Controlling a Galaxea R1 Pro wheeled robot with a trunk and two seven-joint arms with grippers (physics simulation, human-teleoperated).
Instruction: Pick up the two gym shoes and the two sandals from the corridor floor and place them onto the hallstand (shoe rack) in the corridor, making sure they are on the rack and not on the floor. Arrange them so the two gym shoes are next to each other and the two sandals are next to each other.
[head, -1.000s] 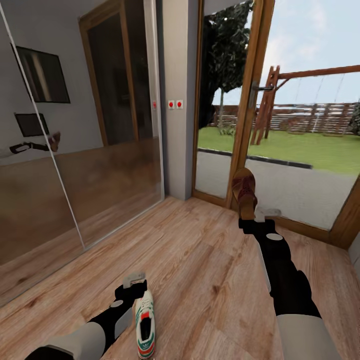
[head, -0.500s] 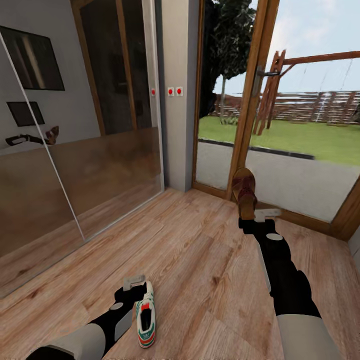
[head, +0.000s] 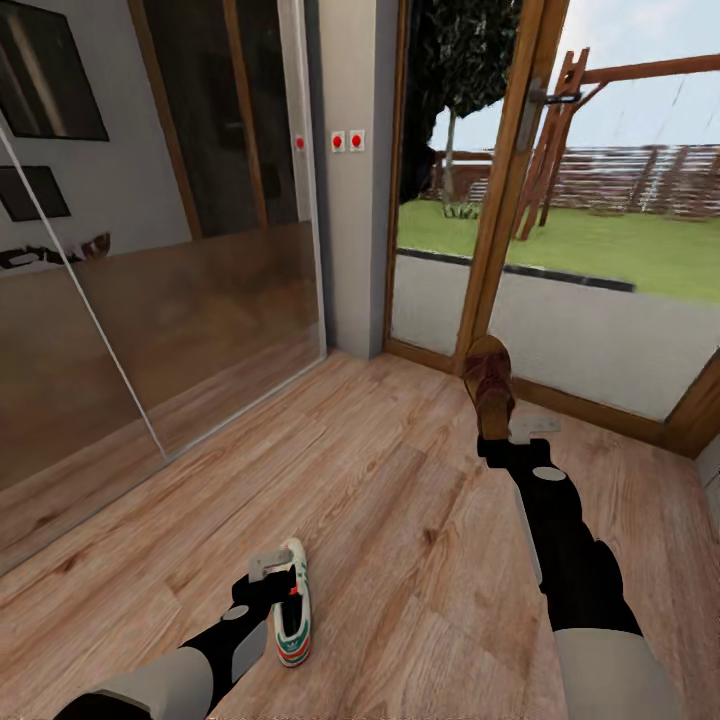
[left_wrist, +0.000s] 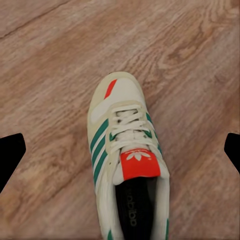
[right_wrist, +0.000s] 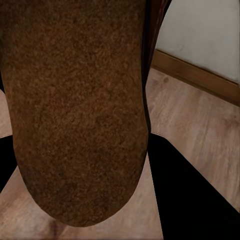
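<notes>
1. My right jaws are clamped on a sandal, holding it upright above the floor on the far right, its strapped top facing me and its toe end pointing up
2. In my right wrist view the sandal's brown, grainy sole runs out between my two dark fingers, with the wood floor and a wooden skirting strip beyond it
3. My left jaws sit low and near on the left, right at a gym shoe that appears to lie on the floor planks, toe pointing away from me
4. From my left wrist view the gym shoe lies sole down, white with green side stripes and a red-orange tongue patch, and my two fingertips stand wide apart on either side of it, touching nothing
5. Ahead on the left is a mirrored sliding door; ahead on the right a wood-framed glass door looks onto a lawn with a swing frame
</notes>
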